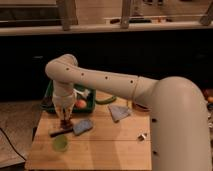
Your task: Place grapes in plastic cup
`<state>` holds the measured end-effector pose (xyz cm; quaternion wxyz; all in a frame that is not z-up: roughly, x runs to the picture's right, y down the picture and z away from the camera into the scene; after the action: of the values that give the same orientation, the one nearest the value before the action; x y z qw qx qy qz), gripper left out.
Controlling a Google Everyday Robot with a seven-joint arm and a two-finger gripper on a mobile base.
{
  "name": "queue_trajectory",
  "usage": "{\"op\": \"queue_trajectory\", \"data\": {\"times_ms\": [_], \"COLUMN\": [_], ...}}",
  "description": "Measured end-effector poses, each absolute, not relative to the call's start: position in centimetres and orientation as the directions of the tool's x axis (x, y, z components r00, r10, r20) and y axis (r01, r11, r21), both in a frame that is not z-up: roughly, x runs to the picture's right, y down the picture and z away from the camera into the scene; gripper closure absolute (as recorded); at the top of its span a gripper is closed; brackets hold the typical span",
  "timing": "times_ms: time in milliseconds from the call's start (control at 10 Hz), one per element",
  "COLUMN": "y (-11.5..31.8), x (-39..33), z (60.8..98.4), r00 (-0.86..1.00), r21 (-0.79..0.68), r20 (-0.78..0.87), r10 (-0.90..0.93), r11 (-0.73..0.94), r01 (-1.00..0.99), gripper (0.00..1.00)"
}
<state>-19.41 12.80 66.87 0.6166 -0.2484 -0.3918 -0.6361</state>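
Note:
My gripper (65, 119) points straight down over the left part of the wooden table (110, 150). It is shut on the grapes (65, 123), a small dark reddish bunch held at its tip well above the tabletop. The plastic cup (61, 143), short and light green, stands on the table a little in front of the gripper and slightly to its left. The grapes are behind the cup and above it, not over its rim.
A dark stick-like object (59, 133) and a blue item (82, 127) lie beside the gripper. A green tray (50, 95) behind holds an orange-red fruit (80, 104) and a white bowl (86, 93). A blue cloth (119, 112) and a small metal piece (142, 136) lie to the right.

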Motion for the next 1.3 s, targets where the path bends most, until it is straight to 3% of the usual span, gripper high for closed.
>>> {"op": "queue_trajectory", "data": {"times_ms": [800,1300], "y": [14.8,16.7], "x": [-22.4,-23.8], "z": [62.6,61.8], "r00": [-0.212,-0.243], "r21": [0.257,0.289], "r20": [0.787,0.779], "r10": [-0.579,-0.578], "r11": [-0.004,-0.014], "r01": [0.966,0.957], "gripper": [0.96,0.96]}}
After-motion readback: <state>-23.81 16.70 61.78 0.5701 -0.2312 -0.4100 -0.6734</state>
